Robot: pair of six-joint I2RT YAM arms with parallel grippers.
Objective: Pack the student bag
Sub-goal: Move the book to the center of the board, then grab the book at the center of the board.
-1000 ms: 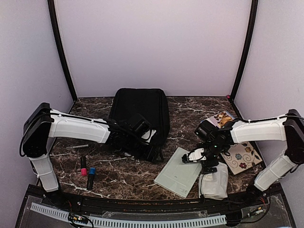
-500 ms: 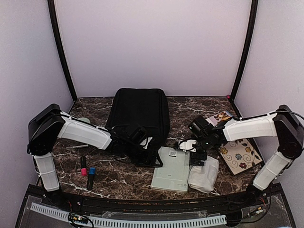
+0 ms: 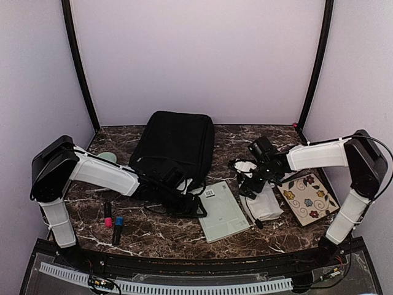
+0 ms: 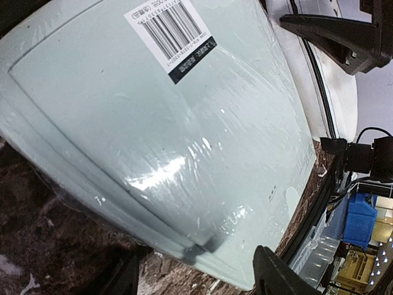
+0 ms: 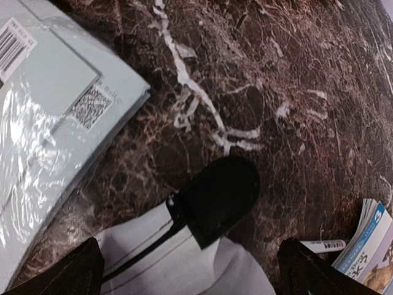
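bag (image 3: 178, 138) behind, notebook (image 3: 226, 212), pouch (image 3: 265, 206) centre (markers (image 3: 112, 222) left)

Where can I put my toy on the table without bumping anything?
Two bare patches: the back of the table, between the backpack and the right arm, and the front, between the markers and the green notebook. The middle is crowded: the notebook, the white pouch and the left arm meet there.

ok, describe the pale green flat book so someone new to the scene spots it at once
Start at the black student bag at the back middle of the marble table. The pale green book lies flat off its near right corner. Unlike the soft white pouch to its right and the floral book beyond, it is plain, shrink-wrapped and carries a barcode sticker.
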